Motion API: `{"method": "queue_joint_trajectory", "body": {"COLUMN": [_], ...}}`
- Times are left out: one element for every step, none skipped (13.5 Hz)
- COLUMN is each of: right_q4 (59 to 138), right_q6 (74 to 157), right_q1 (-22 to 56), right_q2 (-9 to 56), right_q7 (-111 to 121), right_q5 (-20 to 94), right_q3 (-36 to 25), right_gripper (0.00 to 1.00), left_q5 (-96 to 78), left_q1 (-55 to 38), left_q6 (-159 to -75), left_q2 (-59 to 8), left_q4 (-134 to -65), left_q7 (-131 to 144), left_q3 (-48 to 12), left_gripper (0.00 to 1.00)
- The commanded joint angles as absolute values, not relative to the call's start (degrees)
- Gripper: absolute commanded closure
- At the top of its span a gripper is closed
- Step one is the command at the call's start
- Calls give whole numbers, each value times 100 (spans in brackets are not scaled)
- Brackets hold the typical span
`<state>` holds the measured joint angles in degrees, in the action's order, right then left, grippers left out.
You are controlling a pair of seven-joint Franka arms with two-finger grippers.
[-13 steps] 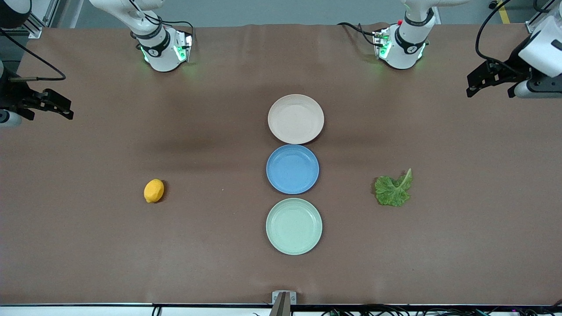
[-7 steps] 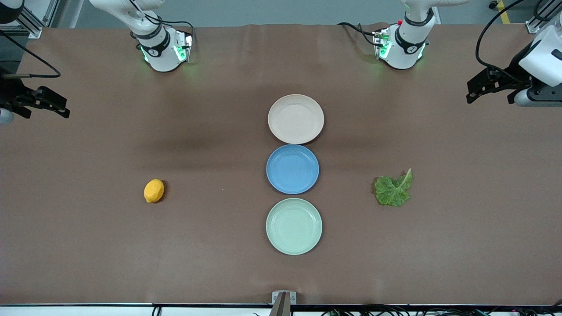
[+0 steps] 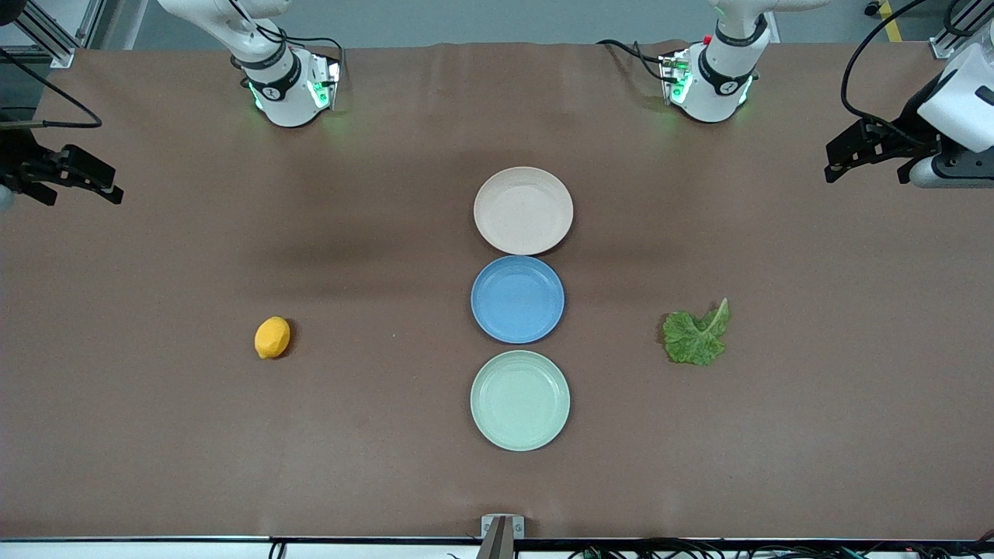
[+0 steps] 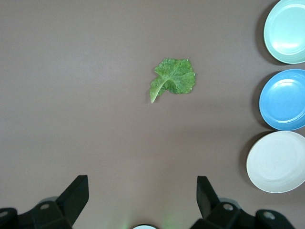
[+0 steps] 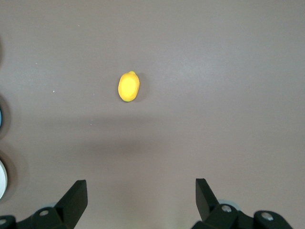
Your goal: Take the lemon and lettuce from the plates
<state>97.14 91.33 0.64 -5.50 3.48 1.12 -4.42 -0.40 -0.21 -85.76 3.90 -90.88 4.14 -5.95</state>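
The lemon (image 3: 272,338) lies on the bare table toward the right arm's end, on no plate; it also shows in the right wrist view (image 5: 128,86). The lettuce (image 3: 696,335) lies flat on the table toward the left arm's end and shows in the left wrist view (image 4: 172,78). The beige-pink plate (image 3: 523,210) and the mint green plate (image 3: 519,400) are both empty. My right gripper (image 3: 83,198) is open and empty, up over the right arm's end of the table. My left gripper (image 3: 866,177) is open and empty, up over the left arm's end.
A blue plate (image 3: 517,299), also empty, sits between the two other plates in a line down the table's middle. All three plates show at the edge of the left wrist view: mint (image 4: 288,31), blue (image 4: 283,99), beige-pink (image 4: 276,162).
Both grippers have stayed almost in place. The lemon, lettuce and plates have not moved.
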Motion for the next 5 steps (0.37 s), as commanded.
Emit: {"method": "queue_joint_trajectory", "body": {"right_q4": [9914,9905,9905,9905,9914], "right_q6": [9149,9149,9141,9080,9044], "right_q1": [88,88,105,114,123], "right_q2": [-729,-729,-729,-721,-721], "right_q7": [413,413,413,413,413], "right_q5": [193,193,193,185,176], "right_q3": [-483,-483,-466,-457,-448], "right_gripper": [0,0,0,0,0], "left_q5": [79,53,27,26,35], "left_q1": [-44,-35,-44,-44,-35], "left_q6": [-8525,-8525,-8525,-8525,-8525], "left_q2": [378,378,378,378,387], "left_q4": [-9000,-8991,-9000,-9000,-9000], "left_q7": [396,378,395,396,396], "left_q3": [-606,-606,-606,-606,-606], "left_gripper": [0,0,0,0,0]}}
